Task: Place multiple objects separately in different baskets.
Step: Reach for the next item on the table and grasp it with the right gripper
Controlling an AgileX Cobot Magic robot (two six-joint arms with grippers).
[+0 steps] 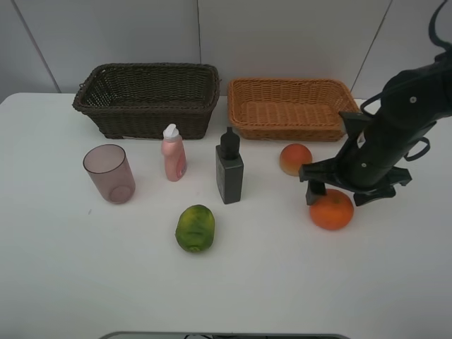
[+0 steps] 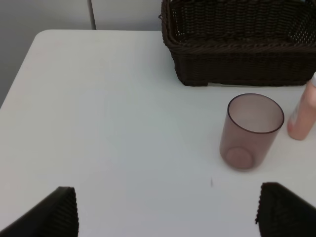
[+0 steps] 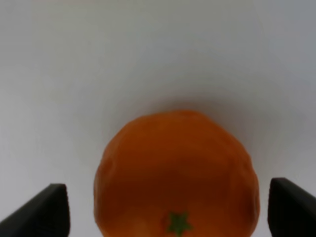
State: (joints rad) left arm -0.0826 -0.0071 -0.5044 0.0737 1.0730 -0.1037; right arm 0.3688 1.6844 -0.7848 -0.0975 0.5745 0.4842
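Observation:
The orange [image 1: 331,210] lies on the white table at the right, and my right gripper [image 1: 345,193] hangs open right over it, one finger on each side; in the right wrist view the orange [image 3: 177,173] fills the space between the open fingers [image 3: 45,211]. The peach-like fruit [image 1: 295,158] lies just behind. The dark square bottle [image 1: 229,169], the pink white-capped bottle [image 1: 173,154], the mauve cup [image 1: 109,174] and the green fruit [image 1: 195,228] stand apart mid-table. My left gripper [image 2: 173,212] is open and empty, short of the cup [image 2: 251,131].
The dark brown basket [image 1: 148,99] stands at the back left and the light orange-tan basket [image 1: 293,107] at the back right, both with nothing in them. The dark basket [image 2: 237,44] and the pink bottle [image 2: 302,116] also show in the left wrist view.

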